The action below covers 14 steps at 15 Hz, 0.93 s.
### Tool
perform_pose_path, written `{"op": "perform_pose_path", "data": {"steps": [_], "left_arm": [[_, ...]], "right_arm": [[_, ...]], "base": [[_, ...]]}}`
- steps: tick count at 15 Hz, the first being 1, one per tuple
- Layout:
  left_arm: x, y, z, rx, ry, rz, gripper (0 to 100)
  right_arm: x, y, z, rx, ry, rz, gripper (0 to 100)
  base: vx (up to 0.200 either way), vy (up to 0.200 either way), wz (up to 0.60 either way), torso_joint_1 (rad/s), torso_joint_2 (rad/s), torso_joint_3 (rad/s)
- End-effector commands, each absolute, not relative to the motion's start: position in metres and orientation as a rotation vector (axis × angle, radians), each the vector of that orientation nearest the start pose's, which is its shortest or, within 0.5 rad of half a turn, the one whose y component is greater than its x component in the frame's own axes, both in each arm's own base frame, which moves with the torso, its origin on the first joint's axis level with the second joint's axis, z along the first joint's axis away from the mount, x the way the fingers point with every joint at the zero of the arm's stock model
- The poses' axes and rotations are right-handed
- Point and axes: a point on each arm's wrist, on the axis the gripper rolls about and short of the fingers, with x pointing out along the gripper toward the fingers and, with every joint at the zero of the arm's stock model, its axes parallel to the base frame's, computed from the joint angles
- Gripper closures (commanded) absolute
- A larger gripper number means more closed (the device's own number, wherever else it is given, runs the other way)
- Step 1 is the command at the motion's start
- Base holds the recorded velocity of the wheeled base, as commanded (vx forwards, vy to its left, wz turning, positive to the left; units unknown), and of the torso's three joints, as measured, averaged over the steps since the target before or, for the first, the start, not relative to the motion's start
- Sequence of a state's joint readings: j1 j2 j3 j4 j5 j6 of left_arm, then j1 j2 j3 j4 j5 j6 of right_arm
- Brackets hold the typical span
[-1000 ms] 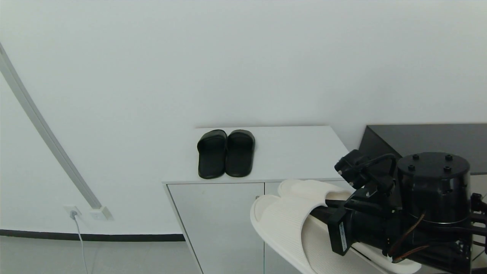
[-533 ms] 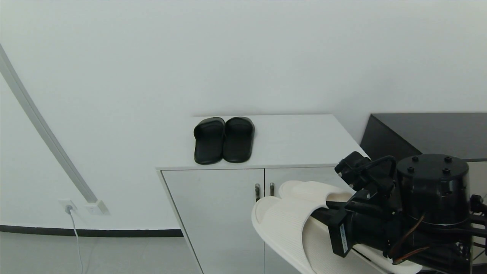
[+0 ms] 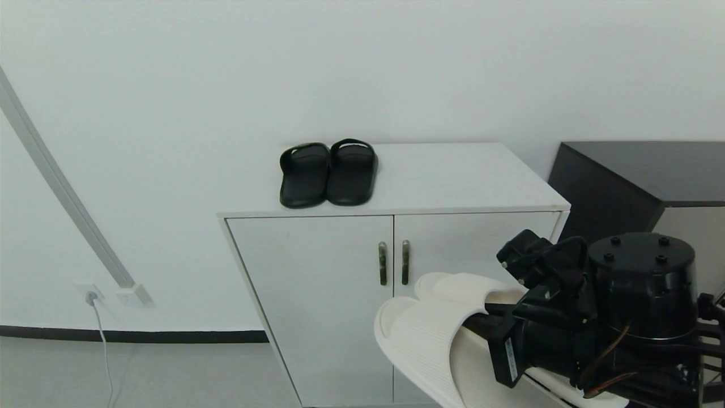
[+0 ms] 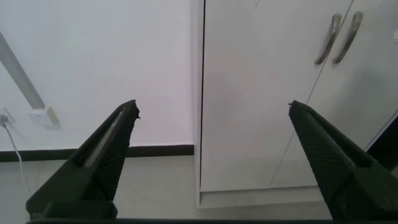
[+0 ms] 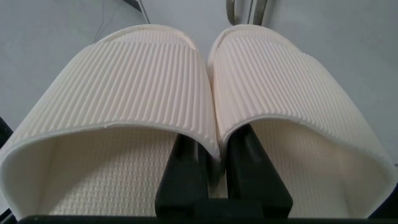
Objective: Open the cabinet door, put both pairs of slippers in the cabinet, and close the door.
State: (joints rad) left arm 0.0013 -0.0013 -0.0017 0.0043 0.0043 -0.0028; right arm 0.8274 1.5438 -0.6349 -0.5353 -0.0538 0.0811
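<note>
Slippers: one black pair (image 3: 328, 173) atop shut cabinet (image 3: 317, 294); one white pair (image 3: 430, 340) pinched in right pincer (image 5: 214, 158); left pincer (image 4: 212, 107) spread.

A bare room furnished like a home entryway (white wall, grey floor, nothing hung). The sign of it is a white shoe cabinet (image 3: 317, 294) with two doors and metal handles (image 3: 383, 263). Black slippers (image 3: 328, 173) sit on its top, and cream slippers (image 3: 430, 340) are before its right door. A wall socket (image 3: 89, 294) and slanting cable trunking (image 3: 56, 181) lie to its left, and a black unit (image 3: 623, 187) to its right.
</note>
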Motion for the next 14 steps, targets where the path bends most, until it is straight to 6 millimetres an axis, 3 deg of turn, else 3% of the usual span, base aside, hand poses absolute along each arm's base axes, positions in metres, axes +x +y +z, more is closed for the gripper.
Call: {"op": "perform_pose_path", "data": {"steps": [1, 14], "left_arm": [[-0.0229, 0.0001, 0.0754, -0.003, 0.003, 0.006, 0], [-0.0229, 0.0001, 0.0754, -0.003, 0.003, 0.006, 0]], "right_arm": [[0.173, 0.1873, 0.1701, -0.089, 0.38, 0.751, 100], [0.1716, 0.1875, 0.1677, -0.096, 0.388, 0.754, 100]], "base": [[0.0, 0.0, 0.0, -0.178, 0.51, 0.325], [0.0, 0.0, 0.0, -0.13, 0.47, 0.341]]}}
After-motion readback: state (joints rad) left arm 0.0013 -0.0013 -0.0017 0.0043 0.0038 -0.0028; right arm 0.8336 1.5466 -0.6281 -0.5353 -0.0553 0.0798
